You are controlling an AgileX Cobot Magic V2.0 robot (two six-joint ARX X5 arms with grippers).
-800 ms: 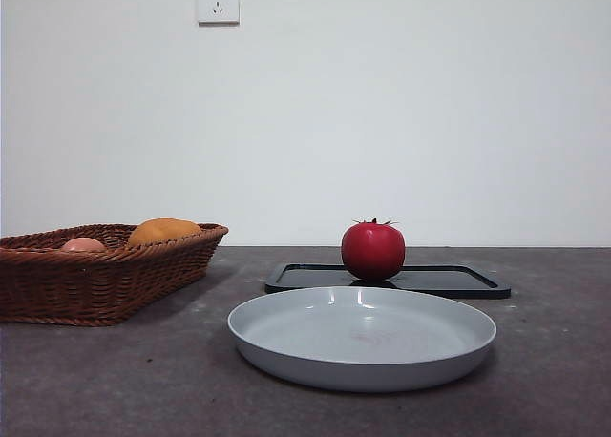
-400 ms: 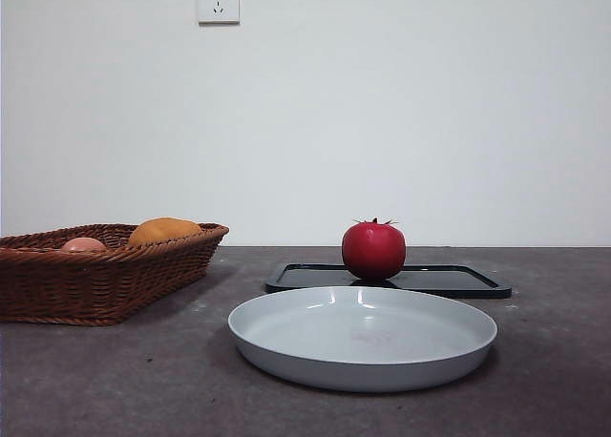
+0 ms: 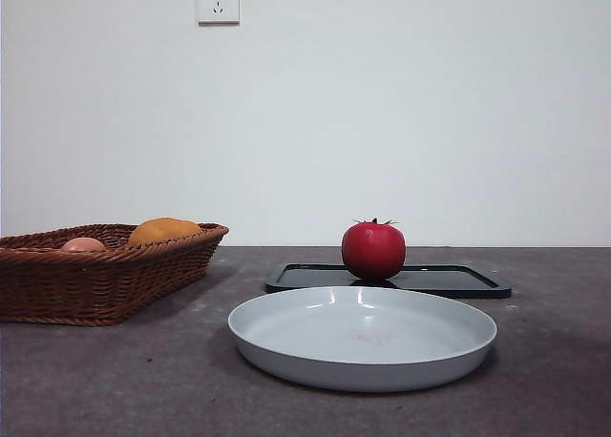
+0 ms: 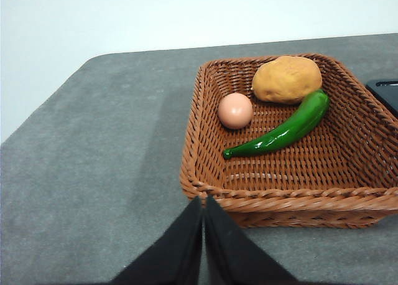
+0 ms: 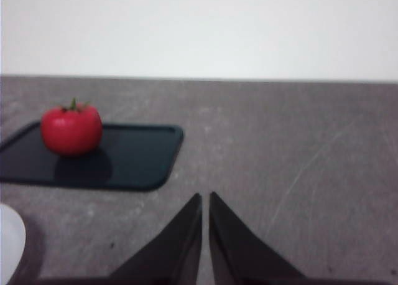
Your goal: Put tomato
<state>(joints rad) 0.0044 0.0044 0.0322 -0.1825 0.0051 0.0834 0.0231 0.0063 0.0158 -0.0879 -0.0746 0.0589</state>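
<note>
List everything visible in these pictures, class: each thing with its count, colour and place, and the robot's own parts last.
Round glossy red tomato: one, red, standing on the tray.
Flat black tray: one, black, behind the plate.
Round grey plate: one, grey, nearest the front camera.
Woven wicker basket: one, brown, at the table's side.
Orange-yellow fruit: one, in the basket.
Pale pink fruit: one, in the basket.
Green pepper: one, in the basket.
Wall socket: one, white, on the wall.
Left gripper: black, shut, near the basket.
Right gripper: black, shut, beside the tray.

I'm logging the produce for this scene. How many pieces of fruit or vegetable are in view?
4. The tomato sits on the black tray; the orange-yellow fruit, pink fruit and green pepper lie in the wicker basket.
</note>
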